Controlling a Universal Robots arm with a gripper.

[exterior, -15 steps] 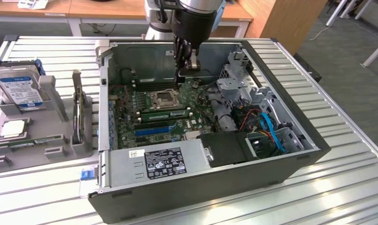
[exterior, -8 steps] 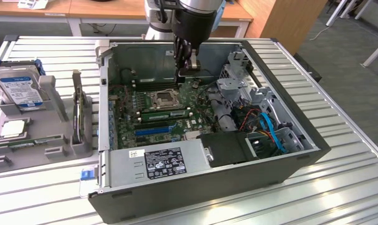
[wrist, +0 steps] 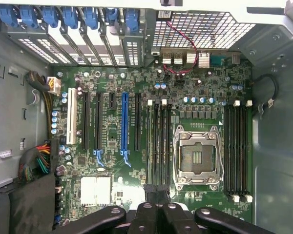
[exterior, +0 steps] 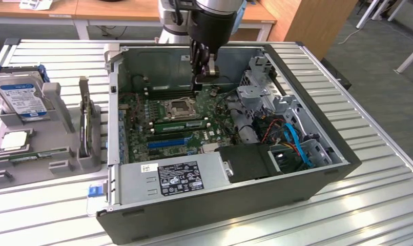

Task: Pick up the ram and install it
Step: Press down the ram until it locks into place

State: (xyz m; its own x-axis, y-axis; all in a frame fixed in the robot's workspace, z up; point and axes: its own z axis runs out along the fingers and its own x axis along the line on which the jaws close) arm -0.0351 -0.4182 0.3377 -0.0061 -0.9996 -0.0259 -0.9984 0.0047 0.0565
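My gripper point(exterior: 208, 77) hangs inside the open computer case point(exterior: 227, 210), low over the motherboard point(exterior: 159, 115) near its far side, shut with nothing visible between its fingers. In the wrist view the shut fingertips point(wrist: 156, 207) sit just over one end of the black memory slots point(wrist: 162, 146) beside the empty processor socket point(wrist: 196, 156). A green ram stick point(exterior: 180, 123) stands edge-up in a slot by that socket, seen as a thin greenish line point(wrist: 150, 146) in the wrist view. Another thin green stick point(exterior: 39, 154) lies in the grey holder outside the case.
The grey holder point(exterior: 59, 166) at the exterior view's left also carries a silver hard drive point(exterior: 20, 97) and a square processor chip point(exterior: 15, 139). The power supply point(exterior: 179, 177), drive cage point(exterior: 261, 92) and blue and orange cables point(exterior: 292, 138) crowd the case.
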